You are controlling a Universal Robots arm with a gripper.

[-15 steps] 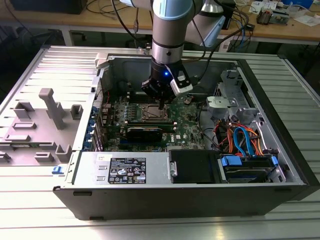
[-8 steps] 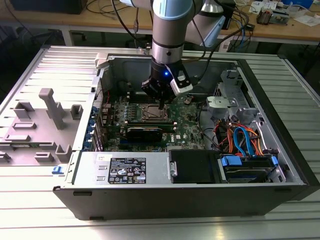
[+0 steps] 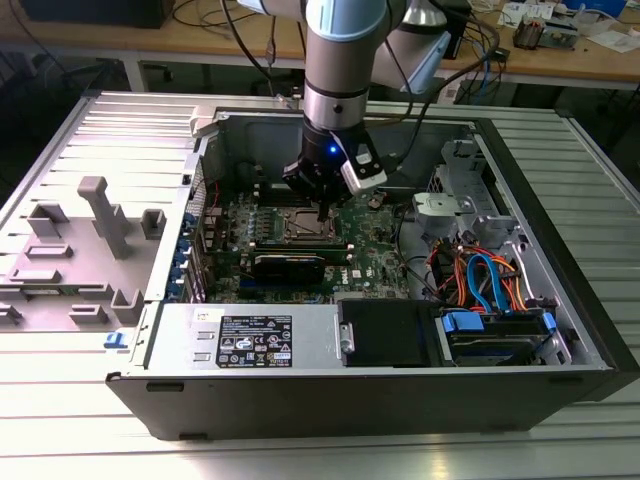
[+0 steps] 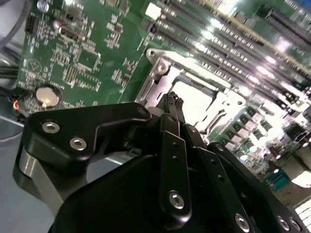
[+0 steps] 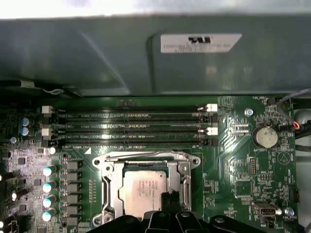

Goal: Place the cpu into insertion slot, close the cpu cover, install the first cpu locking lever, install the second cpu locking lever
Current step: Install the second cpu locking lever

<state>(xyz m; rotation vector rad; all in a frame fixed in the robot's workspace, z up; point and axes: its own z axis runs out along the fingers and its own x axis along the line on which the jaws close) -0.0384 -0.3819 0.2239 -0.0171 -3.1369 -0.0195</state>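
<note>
The insertion slot [image 3: 298, 226] sits mid-motherboard inside the open computer case. In both wrist views the silver-grey cpu [image 5: 141, 189] [image 4: 192, 99] lies in the slot. The silvery cpu cover [image 5: 181, 175] [image 4: 163, 73] lies flat around it, framing the chip through its window. A thin metal lever rod [image 5: 138, 155] runs along the slot's edge nearest the memory slots. My gripper [image 3: 322, 212] [image 5: 169, 198] [image 4: 173, 102] hangs straight down over the slot. Its black fingers are shut together with nothing between them, and the tips stand at the chip's edge by the cover frame.
Long black memory slots [image 5: 131, 128] lie beside the socket, and a coin battery [image 5: 265, 137] sits further along the board. A black card [image 3: 290, 265], the power supply [image 3: 250, 340] and coloured cables [image 3: 480, 275] fill the case. Grey plastic holders [image 3: 100, 215] stand outside it at the exterior view's left.
</note>
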